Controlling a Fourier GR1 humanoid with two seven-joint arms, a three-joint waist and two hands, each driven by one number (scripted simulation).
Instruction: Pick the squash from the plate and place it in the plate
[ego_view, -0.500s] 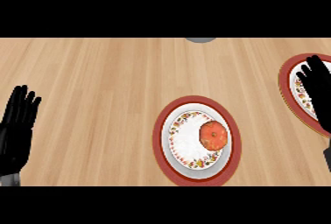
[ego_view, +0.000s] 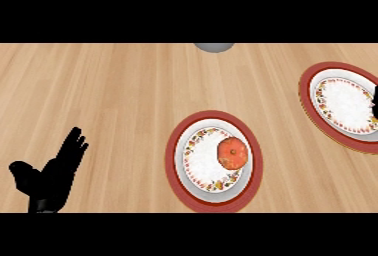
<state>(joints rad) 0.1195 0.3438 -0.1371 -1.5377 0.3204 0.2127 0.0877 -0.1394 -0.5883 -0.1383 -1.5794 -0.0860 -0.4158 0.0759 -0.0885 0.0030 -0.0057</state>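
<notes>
Round orange-red squash (ego_view: 232, 153) sits on the red-rimmed plate (ego_view: 193, 190).

A light wooden counter (ego_view: 111, 100) fills the view. A grey round object (ego_view: 215, 46) sits at the far edge, partly cut off.

head cam | steep down | counter (ego_view: 111, 90) top, mid-range

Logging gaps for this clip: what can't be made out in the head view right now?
- Right hand: only a dark sliver at the right edge; fingers unreadable.
- Far plate: cut off by the right edge.
- Grey object: cut off at the top, unidentifiable.
- Squash: underside hidden against the near plate.
</notes>
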